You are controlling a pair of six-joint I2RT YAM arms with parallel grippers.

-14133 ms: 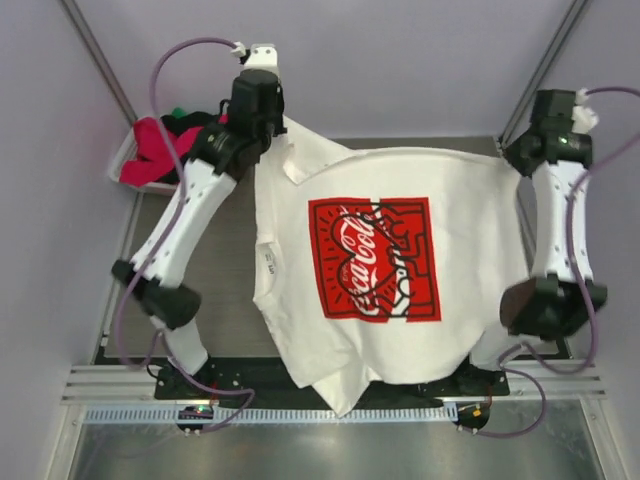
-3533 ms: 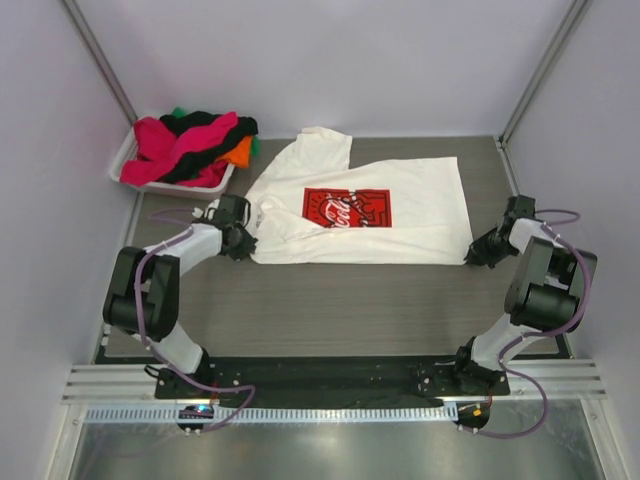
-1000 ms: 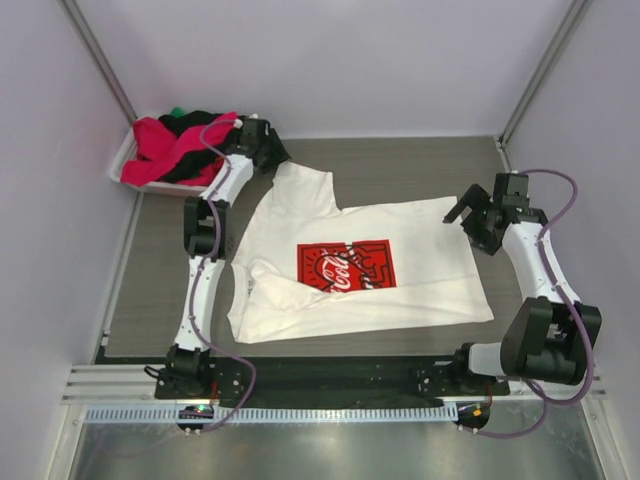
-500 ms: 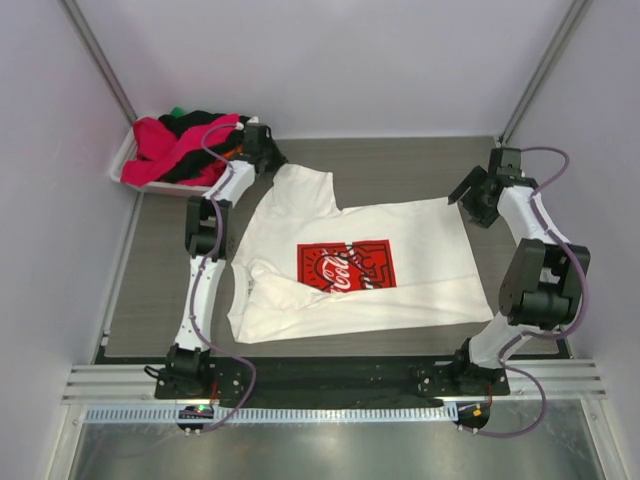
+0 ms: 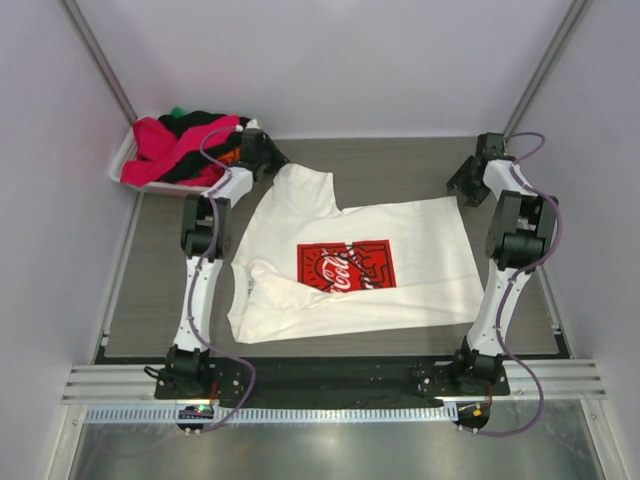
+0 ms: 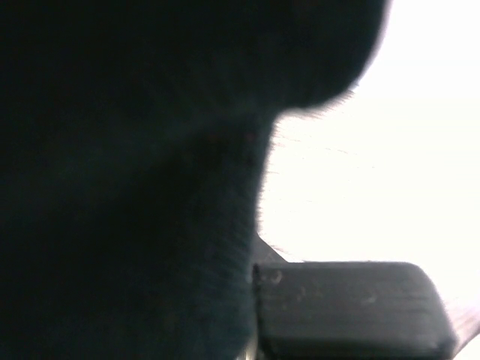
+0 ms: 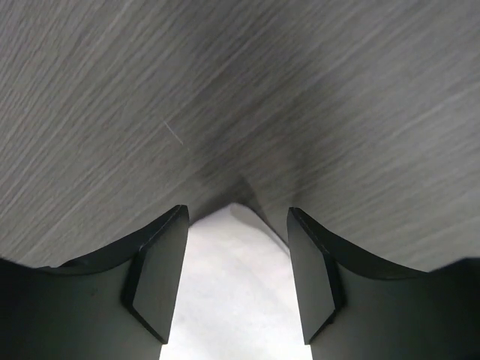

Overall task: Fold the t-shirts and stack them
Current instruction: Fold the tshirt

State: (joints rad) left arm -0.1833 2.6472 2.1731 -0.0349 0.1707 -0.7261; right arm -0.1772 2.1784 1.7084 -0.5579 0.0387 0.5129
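Both arms reached far: right claw (image 7: 236, 225) gaped astride a corner of the white Coca-Cola t-shirt (image 5: 420, 262), left claw (image 5: 262, 155) perhaps at its sleeve, grip unreadable. Shirt lay crosswise, collar left.

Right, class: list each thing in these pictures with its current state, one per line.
White tee: partly folded on table, print up, wrinkled.
Other tees: heaped unfolded in bin.
Left gripper: at tee's far sleeve; grip unclear.
Right gripper: open, astride tee's far right corner.
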